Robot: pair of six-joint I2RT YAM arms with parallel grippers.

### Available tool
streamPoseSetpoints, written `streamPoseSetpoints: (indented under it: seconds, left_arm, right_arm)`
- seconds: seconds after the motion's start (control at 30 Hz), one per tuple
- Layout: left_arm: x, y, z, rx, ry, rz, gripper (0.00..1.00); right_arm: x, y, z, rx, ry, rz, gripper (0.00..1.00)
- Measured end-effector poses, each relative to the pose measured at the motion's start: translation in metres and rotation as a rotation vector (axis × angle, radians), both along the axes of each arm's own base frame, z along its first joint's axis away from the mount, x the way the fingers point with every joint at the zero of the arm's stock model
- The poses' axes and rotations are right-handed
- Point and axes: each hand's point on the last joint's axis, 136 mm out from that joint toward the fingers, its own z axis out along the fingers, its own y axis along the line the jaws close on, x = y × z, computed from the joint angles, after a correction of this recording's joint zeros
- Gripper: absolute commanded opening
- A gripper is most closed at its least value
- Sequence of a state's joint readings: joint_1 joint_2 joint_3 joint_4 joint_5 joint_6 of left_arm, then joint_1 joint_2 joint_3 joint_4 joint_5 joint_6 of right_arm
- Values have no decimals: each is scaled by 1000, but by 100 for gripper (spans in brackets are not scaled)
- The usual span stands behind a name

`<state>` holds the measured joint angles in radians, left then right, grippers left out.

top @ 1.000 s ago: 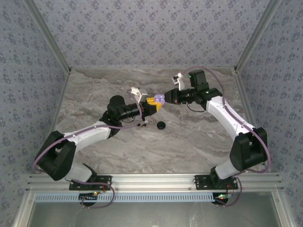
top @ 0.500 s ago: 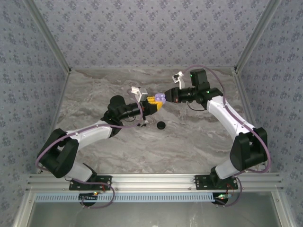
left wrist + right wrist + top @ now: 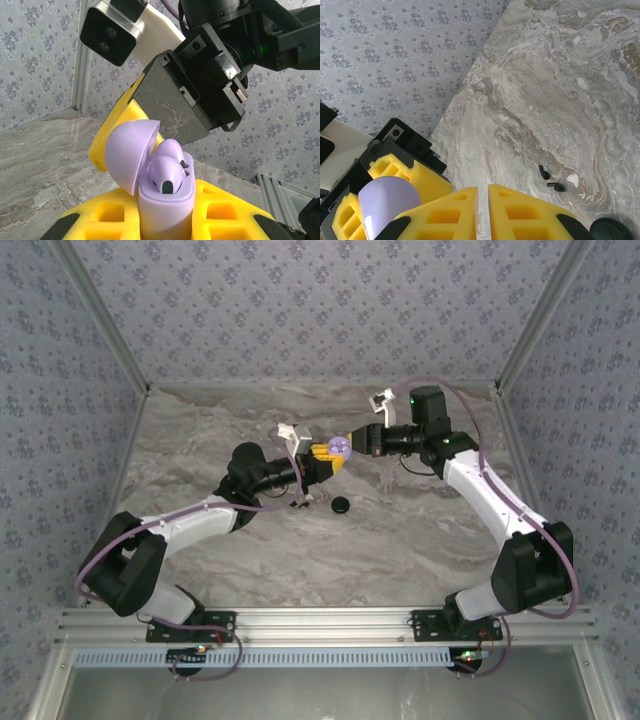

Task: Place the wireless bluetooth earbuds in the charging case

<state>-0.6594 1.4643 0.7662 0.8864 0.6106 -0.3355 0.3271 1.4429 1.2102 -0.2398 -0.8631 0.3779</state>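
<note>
**Top external.** The left pincer [image 3: 330, 453] grips the small round lilac plastic charging case [image 3: 340, 446], which is held in the air above the grey marbled bench [image 3: 400, 540]. The right pincer [image 3: 356, 440] meets it from the opposite side, just beside the case. A round black disc [image 3: 341, 504] lies on the bench near the left arm.

**Left wrist.** The case stands upright between the yellow fingers [image 3: 220, 207], with its domed lid [image 3: 129, 156] hinged open to the left. The pale lilac wireless earbuds [image 3: 167, 172] sit in the body of the case — one shows a dark tip, and a second lies behind it. The right pincer hangs close above the open lid.

**Right wrist.** The right pincer's yellow fingers are closed to a thin slit, with nothing seen between them. The lilac lid shows at lower left, framed by the left pincer's yellow fingers. Small black bits [image 3: 550, 180] lie on the bench — well apart from the case.
</note>
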Motion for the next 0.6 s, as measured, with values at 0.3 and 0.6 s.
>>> streamPoseSetpoints:
  seconds: [0.3, 0.6]
  left_arm:
    - [10, 5, -11, 19, 64, 43, 10]
    - [34, 13, -46, 115, 204, 152, 11]
  right_arm:
    - [-11, 1, 18, 31, -42, 30, 15]
    - [-2, -14, -1, -105, -30, -87, 15]
